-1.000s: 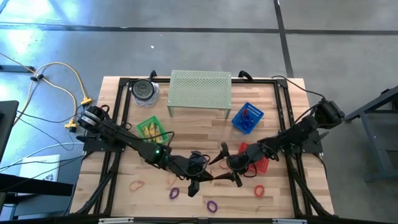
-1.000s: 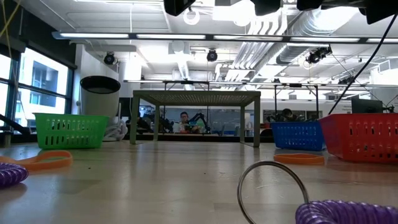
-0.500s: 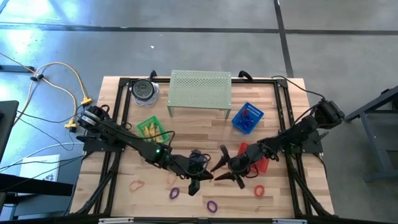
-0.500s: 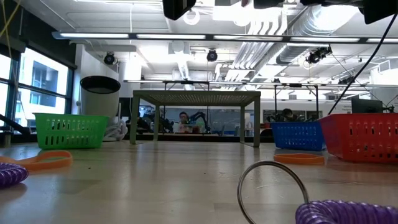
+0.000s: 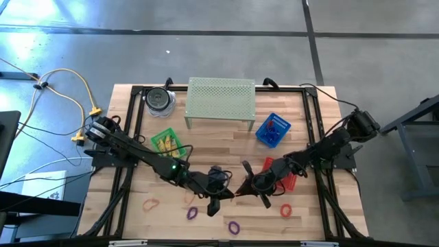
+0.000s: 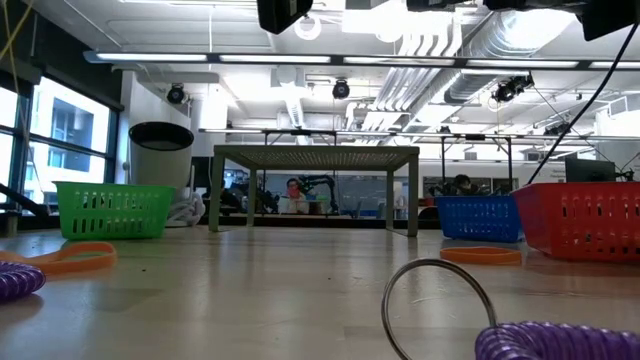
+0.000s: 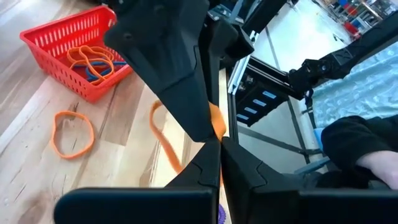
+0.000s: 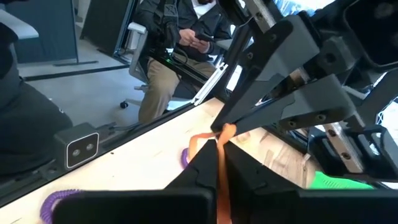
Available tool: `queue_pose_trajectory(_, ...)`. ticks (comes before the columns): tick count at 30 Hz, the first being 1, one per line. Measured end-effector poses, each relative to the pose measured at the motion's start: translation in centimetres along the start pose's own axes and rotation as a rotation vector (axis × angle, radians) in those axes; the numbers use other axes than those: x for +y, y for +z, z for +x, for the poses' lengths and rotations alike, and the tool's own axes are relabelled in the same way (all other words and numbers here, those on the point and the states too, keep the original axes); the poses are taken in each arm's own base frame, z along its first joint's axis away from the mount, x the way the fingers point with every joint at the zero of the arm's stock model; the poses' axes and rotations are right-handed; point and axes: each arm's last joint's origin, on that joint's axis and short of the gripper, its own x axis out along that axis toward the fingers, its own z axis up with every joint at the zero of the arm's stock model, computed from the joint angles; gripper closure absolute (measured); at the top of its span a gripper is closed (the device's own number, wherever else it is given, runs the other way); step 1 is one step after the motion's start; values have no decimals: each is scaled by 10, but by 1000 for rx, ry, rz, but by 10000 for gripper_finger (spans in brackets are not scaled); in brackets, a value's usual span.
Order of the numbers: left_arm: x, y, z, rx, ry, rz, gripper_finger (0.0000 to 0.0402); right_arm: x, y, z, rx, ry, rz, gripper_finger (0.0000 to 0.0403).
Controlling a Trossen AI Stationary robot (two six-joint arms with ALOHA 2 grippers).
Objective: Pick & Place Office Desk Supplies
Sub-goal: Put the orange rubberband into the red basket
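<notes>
Both pairs of fingers are closed on one orange band (image 7: 166,144), meeting nose to nose above the tabletop (image 5: 226,147) a little short of the middle of its front edge: the left gripper (image 5: 224,195) pinches the band from the left side, the right gripper (image 5: 241,191) from the right, and the band hangs as a thin loop between the two tips. The right wrist view shows the same orange strip (image 8: 219,163) running down between that arm's shut fingers. Loose on the wood near the front edge lie a tan loop (image 5: 150,204) toward the left corner, two purple loops (image 5: 192,213) and (image 5: 234,226) near the middle, and an orange-red loop (image 5: 285,210) toward the right. A red basket (image 7: 73,53) near the right edge holds more orange and blue bands; a blue basket (image 5: 272,130) stands behind it and a green basket (image 5: 167,144) with yellow pieces sits left of centre. At the back edge stand the pale green perforated stand (image 5: 221,99) and the dark-lidded jar (image 5: 159,100).
</notes>
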Motion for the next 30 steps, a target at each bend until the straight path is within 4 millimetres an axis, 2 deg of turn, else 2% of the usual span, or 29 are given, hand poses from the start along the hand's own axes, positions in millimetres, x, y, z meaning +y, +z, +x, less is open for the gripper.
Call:
queue_pose_trajectory(4,0,0,0,-15,20,-7,401,0,-1,0,10,1,1,400)
queue_pose_trajectory(9,4,3,1,-34,49,65,394,2,-4,0,46,14,14,400)
queue_pose_trajectory(13,7,5,1,-59,87,120,357,4,-14,-2,175,-19,89,400)
queue_pose_trajectory(17,13,1,9,-71,141,136,297,8,-13,-11,287,-76,147,401)
queue_pose_trajectory(23,17,-8,22,-67,142,136,217,20,3,-35,405,-175,204,401)
queue_pose_trajectory(26,18,-10,23,-60,144,135,204,26,15,-55,449,-232,256,401)
queue_pose_trajectory(30,16,-11,23,-53,130,103,202,34,21,-85,541,-286,426,401)
